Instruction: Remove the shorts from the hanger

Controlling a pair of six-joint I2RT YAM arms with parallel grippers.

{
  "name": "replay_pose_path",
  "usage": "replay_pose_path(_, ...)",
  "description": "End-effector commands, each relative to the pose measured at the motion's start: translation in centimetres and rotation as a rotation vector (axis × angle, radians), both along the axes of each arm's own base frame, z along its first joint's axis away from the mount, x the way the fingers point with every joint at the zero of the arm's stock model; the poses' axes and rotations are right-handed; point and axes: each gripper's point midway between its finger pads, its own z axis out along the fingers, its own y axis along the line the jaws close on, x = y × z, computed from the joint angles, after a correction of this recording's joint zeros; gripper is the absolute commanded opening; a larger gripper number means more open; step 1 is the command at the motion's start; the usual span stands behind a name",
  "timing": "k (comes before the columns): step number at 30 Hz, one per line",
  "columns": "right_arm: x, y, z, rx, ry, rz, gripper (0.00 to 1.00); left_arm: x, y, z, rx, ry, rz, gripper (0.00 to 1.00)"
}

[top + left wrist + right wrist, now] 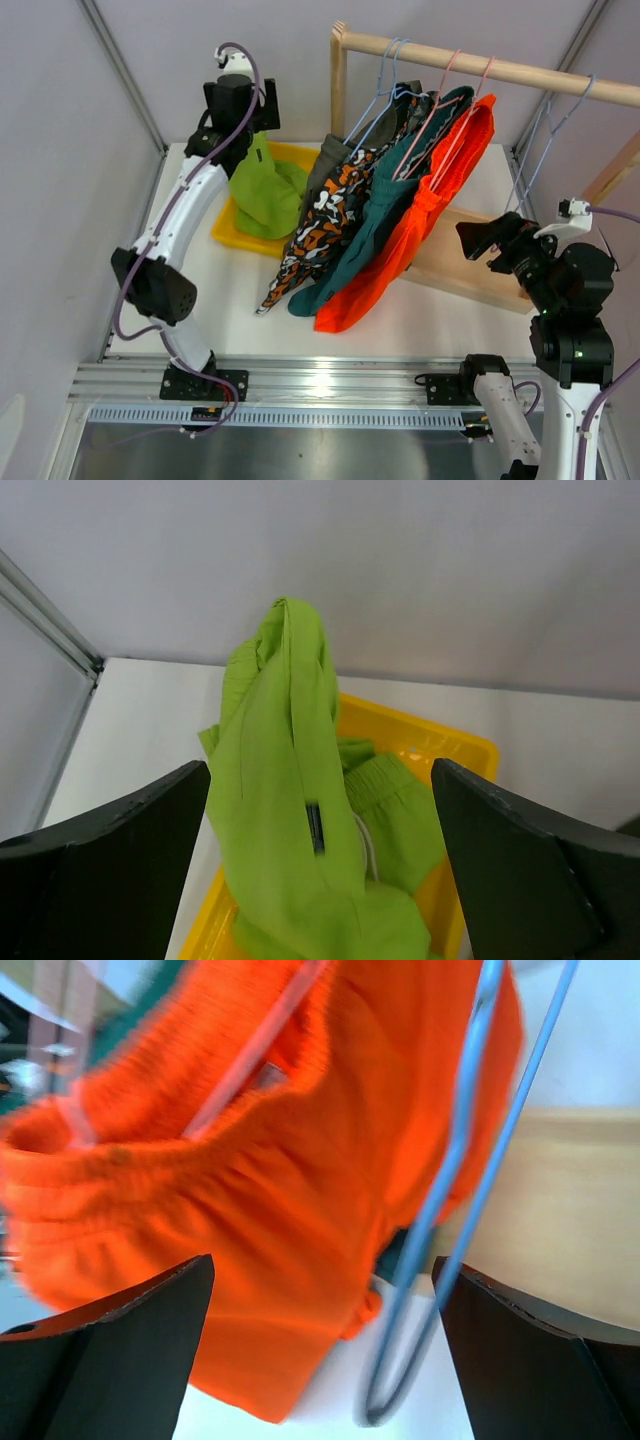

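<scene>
The lime green shorts (pixel 265 190) lie heaped in a yellow tray (pixel 228 232) at the back left, with one part standing up in a peak (pixel 290 680). My left gripper (pixel 247 130) hovers over them, open, its fingers either side of the heap (pixel 320 768) without pinching it. The olive-grey (pixel 322 165), camouflage (pixel 325 215), dark teal (pixel 372 228) and orange-red shorts (pixel 425 225) hang on wire hangers from the wooden rod (pixel 480 65). My right gripper (pixel 482 240) is open and empty. It faces the orange-red shorts (pixel 250 1190), with an empty blue hanger (pixel 450 1230) between its fingers.
The empty blue hanger (pixel 540 150) hangs at the right end of the rod. The rack's wooden post (pixel 339 90) stands behind the tray, and its wooden base board (pixel 465 262) lies under the clothes. Grey walls enclose the white table (pixel 240 300).
</scene>
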Motion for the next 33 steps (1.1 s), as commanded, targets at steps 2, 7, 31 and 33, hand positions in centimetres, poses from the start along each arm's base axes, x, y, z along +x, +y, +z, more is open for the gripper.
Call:
replay_pose_path(2,-0.3,2.1,7.2,0.04,-0.212,0.117,0.99,-7.1,-0.8,7.6,-0.124,-0.11,-0.154,0.99)
replay_pose_path(7,0.9,2.8,11.8,0.07,-0.292,0.156,0.99,-13.8,-2.1,7.9,-0.159,-0.106,-0.302,0.99)
replay_pose_path(31,7.1,3.7,15.2,0.041,-0.274,0.097,0.99,-27.7,0.8,-7.8,-0.097,0.009,-0.415,0.99)
replay_pose_path(33,5.4,2.8,15.1,0.019,-0.27,0.065,0.99,-27.7,0.7,-8.8,-0.098,0.022,-0.418,0.99)
